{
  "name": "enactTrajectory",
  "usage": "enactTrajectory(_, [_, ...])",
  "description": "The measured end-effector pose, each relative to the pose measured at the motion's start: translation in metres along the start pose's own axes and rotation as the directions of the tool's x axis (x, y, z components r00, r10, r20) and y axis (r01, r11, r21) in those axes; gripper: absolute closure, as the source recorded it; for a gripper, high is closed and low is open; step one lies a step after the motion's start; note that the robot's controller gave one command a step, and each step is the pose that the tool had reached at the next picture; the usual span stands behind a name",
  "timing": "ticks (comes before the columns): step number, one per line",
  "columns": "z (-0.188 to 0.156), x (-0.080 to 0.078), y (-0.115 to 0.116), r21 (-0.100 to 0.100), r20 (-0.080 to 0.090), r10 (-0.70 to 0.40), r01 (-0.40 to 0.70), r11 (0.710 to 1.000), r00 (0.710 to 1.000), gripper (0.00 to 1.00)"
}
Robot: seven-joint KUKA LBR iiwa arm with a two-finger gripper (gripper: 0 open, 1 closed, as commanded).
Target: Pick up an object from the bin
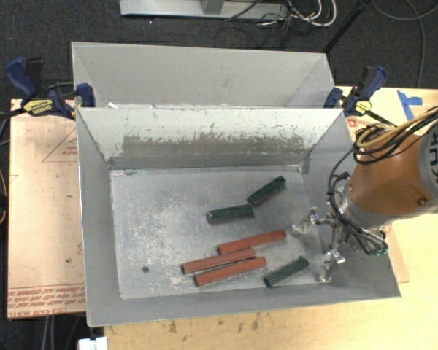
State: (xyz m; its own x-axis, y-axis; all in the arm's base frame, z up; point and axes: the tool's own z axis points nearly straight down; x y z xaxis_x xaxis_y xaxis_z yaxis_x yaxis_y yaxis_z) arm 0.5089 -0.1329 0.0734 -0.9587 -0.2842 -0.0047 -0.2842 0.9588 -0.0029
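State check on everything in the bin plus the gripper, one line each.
gripper: open, empty, at the right side of the bin.
upper dark green block: lying flat, one end against the middle block.
middle dark green block: lying flat, not gripped.
lower dark green block: lying flat, nearest the gripper, not between its fingers.
three red-brown bars: lying flat, side by side.
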Motion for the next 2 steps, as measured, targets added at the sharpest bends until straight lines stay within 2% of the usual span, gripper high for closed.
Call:
enactTrajectory(1, [0.0,0.0,0.001,0.0,0.001,0.004,-0.004,1.0,1.0,0.0])
enactTrajectory(2, [-0.052,0.002,-0.006,-0.007,-0.007,-0.054,0.054,0.999,0.998,0.0])
